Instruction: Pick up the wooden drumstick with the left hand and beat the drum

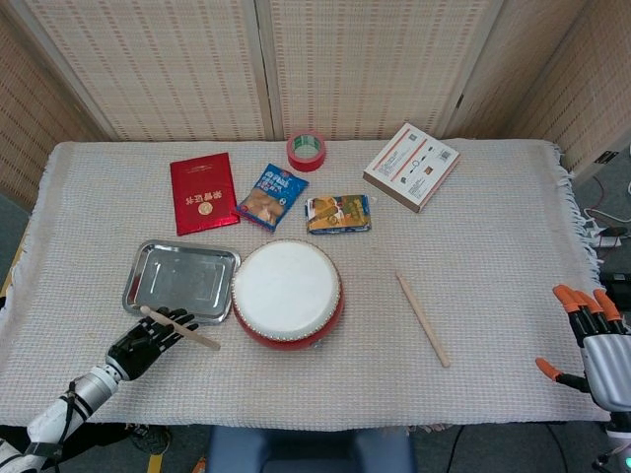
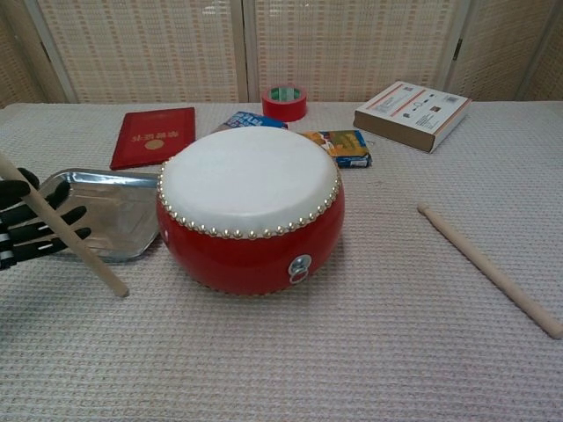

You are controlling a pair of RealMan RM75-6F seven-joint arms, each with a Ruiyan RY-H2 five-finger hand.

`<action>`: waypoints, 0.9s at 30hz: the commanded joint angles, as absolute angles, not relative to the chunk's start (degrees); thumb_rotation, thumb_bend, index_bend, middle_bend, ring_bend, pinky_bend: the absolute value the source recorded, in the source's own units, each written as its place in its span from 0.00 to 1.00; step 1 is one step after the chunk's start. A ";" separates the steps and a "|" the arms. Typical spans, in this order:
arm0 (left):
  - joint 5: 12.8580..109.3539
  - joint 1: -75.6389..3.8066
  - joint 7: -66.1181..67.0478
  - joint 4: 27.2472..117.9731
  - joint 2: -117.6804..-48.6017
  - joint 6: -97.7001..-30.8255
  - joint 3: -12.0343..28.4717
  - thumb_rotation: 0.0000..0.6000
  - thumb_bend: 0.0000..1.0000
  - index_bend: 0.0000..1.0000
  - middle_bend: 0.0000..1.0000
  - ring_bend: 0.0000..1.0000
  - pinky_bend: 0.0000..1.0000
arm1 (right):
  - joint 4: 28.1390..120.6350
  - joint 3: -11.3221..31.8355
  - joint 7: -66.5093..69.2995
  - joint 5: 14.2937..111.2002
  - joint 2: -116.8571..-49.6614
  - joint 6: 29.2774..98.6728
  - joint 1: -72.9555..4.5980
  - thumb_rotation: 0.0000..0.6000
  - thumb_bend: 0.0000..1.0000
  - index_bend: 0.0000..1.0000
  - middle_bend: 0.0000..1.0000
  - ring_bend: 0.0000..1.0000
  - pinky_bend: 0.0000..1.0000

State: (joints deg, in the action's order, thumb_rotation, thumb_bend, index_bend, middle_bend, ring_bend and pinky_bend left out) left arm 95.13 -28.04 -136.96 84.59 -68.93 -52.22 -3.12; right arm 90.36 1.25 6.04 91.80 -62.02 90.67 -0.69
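A red drum (image 1: 287,292) with a white skin stands in the middle of the table, close up in the chest view (image 2: 251,207). My black left hand (image 1: 146,338) is low at the drum's left, beside the tray, and holds a wooden drumstick (image 1: 180,328) across its fingers. In the chest view the drumstick (image 2: 66,230) slants down from the left edge past the left hand (image 2: 31,227), its tip short of the drum's side. A second wooden drumstick (image 1: 422,318) lies on the cloth right of the drum. My right hand (image 1: 592,340) hovers open off the table's right edge.
A metal tray (image 1: 182,279) sits left of the drum. Behind it lie a red booklet (image 1: 203,192), a blue snack packet (image 1: 270,196), another snack packet (image 1: 338,213), a roll of red tape (image 1: 307,150) and a white box (image 1: 411,166).
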 commanded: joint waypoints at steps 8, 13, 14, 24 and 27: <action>89.37 -30.25 -124.65 84.10 -72.16 -51.58 -3.73 1.00 0.36 0.48 0.42 0.38 0.32 | 90.75 1.23 5.65 91.86 -61.87 90.85 -0.48 1.00 0.04 0.00 0.08 0.00 0.00; 86.42 -28.95 -111.95 86.67 -73.55 -52.99 -2.88 1.00 0.36 0.49 0.45 0.39 0.37 | 90.59 1.29 5.76 91.79 -61.87 91.12 -0.29 1.00 0.04 0.00 0.08 0.00 0.00; 86.00 -28.69 -109.66 87.15 -73.83 -53.38 -2.70 1.00 0.36 0.49 0.46 0.40 0.37 | 90.59 1.29 5.78 91.83 -61.86 91.13 -0.29 1.00 0.04 0.00 0.08 0.00 0.00; 86.56 -26.44 -91.13 91.31 -75.48 -58.17 -2.43 1.00 0.36 0.50 0.48 0.41 0.37 | 90.16 1.37 6.17 91.97 -61.99 91.04 -0.39 1.00 0.04 0.00 0.08 0.00 0.00; 87.14 -26.11 -87.28 91.97 -76.16 -58.67 -2.83 1.00 0.36 0.50 0.48 0.41 0.37 | 89.97 1.35 6.37 92.00 -62.07 90.94 -0.44 1.00 0.04 0.00 0.08 0.00 0.00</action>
State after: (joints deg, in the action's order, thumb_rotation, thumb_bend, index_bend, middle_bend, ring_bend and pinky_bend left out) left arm 86.65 -26.72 -90.06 90.89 -75.36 -57.70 -2.56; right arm 89.96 1.35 6.38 92.00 -62.07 90.94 -0.44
